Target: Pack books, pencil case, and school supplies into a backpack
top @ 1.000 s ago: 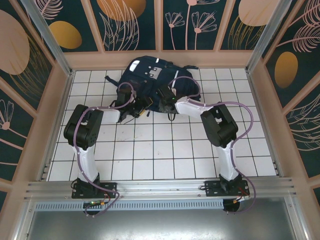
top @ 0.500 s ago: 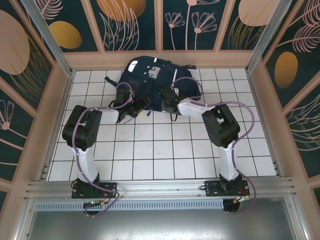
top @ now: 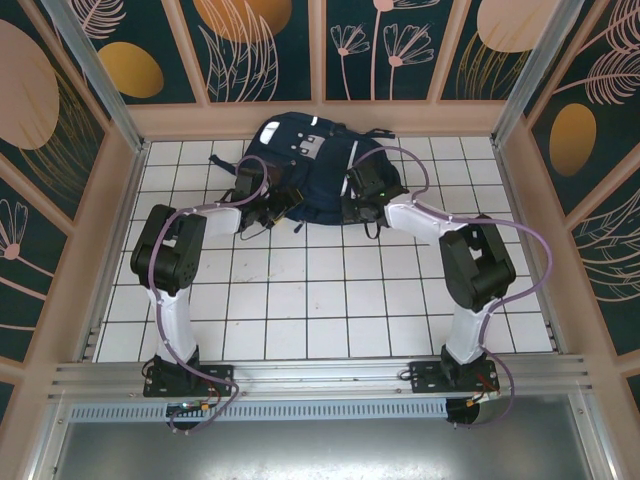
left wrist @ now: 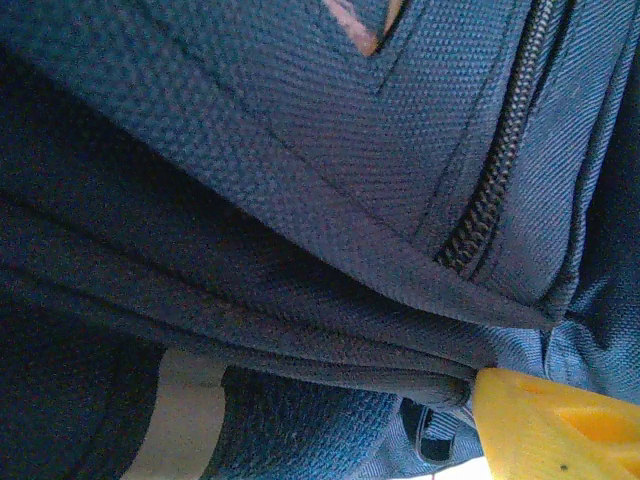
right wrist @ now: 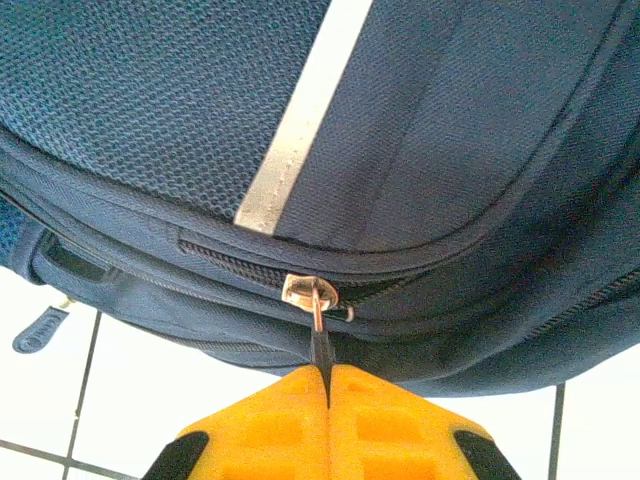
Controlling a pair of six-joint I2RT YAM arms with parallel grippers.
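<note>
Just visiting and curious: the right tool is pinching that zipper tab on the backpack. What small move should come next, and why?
Probably a gentle pull along the zipper: the right tool is shut on the zipper tab, whose slider sits partway along the seam of the backpack. Which direction, I can't tell.

Backpack (top: pixel 312 165): near edge covered from above by both grippers; cropped on every side in the left wrist view and on three sides in the right wrist view. Left gripper (top: pixel 286 206): fingertips too small from above to tell contact. At its own camera, one yellow finger (left wrist: pixel 560 425) is cut by the lower-right corner; any grip on the fabric is undeterminable. Zipper (left wrist: pixel 500 170): runs off the top edge. Right gripper (right wrist: pixel 328 385): fingers cut by the bottom edge. Zipper pull (right wrist: pixel 312 295): lower end hidden between those pressed-together fingers. Navy tab (right wrist: pixel 38 330): attachment hidden under the backpack.
</note>
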